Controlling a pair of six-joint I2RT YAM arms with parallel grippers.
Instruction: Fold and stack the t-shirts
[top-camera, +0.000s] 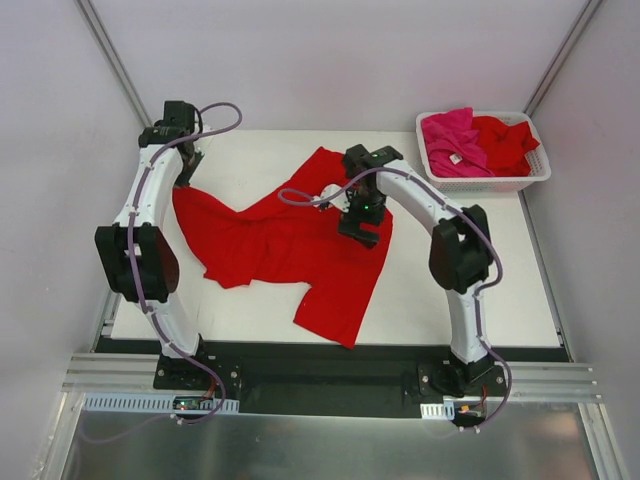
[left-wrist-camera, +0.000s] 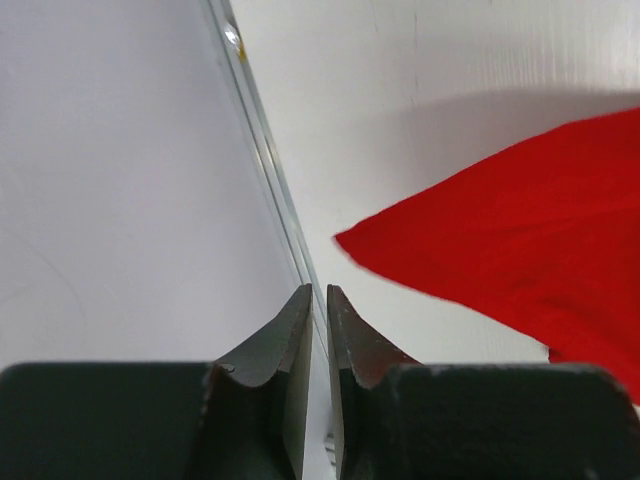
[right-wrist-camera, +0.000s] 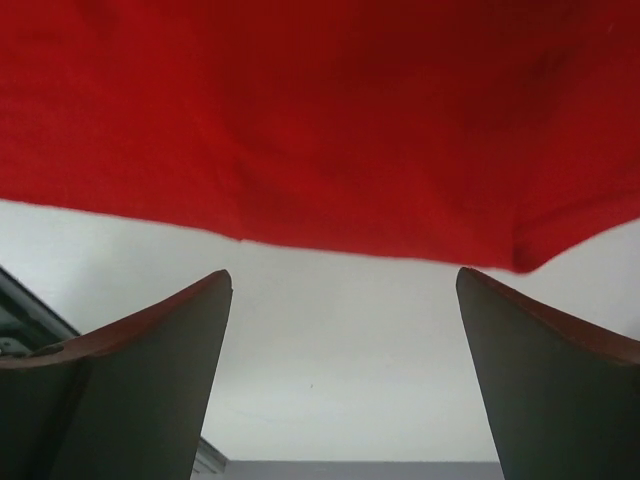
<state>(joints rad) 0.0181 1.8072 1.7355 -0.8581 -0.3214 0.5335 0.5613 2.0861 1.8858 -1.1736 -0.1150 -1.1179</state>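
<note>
1. Far left of the top view: the left arm (top-camera: 150, 220) reaches to the table's (top-camera: 460, 300) upper-left corner, and its wrist covers the fingers there. In the wrist view we see the left gripper (left-wrist-camera: 318, 290) nearly closed, with only a thin slit and nothing in it, right beside the side rail (left-wrist-camera: 270, 190).
2. The red t-shirt (top-camera: 280, 245) lies spread and rumpled mid-table. Its left corner points toward those fingers but is apart from them, with bare table between.
3. Centre: the right gripper (top-camera: 358, 228) hangs over the shirt's right half. Its fingers (right-wrist-camera: 150, 370) are spread wide and hold nothing; the shirt's edge crosses the top of its wrist view.
4. The right arm (top-camera: 440, 215) hides the neck area. We cannot identify a small white patch (top-camera: 330, 192) beside it.
5. There is open room right of the shirt and along the lower table edge.
6. Upper right: the white basket (top-camera: 490, 182) holds a pink t-shirt (top-camera: 450, 135) and a second red t-shirt (top-camera: 505, 140), both bunched. We cannot tell whether there are more.
</note>
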